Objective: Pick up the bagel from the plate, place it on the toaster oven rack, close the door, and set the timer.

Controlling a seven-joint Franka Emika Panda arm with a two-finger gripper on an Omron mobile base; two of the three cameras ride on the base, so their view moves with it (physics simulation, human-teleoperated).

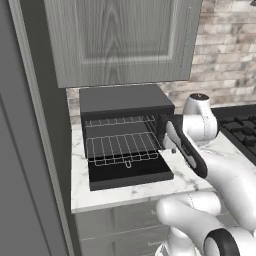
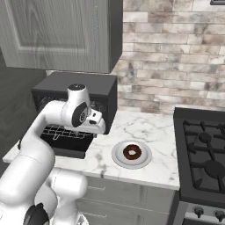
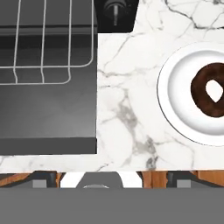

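Marble desk (image 2: 145, 125): bagel (image 2: 132, 152) sits on plate (image 2: 117, 154), right of toaster oven (door (image 1: 131, 172) down, rack (image 1: 122, 147) out). Tool (image 2: 97, 124) released, empty, above the desk. Pick step pending; next move calls for shifting right over the bagel.

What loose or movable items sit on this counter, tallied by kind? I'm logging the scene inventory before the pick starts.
Bagel: 1, dark brown, lying on the plate
Plate: 1, light grey, on the marble counter
Toaster oven: 1, black, door folded down
Wire rack: 1 pulled partway out; a second wire shelf sits above it inside
Total: 4 kinds, 5 items
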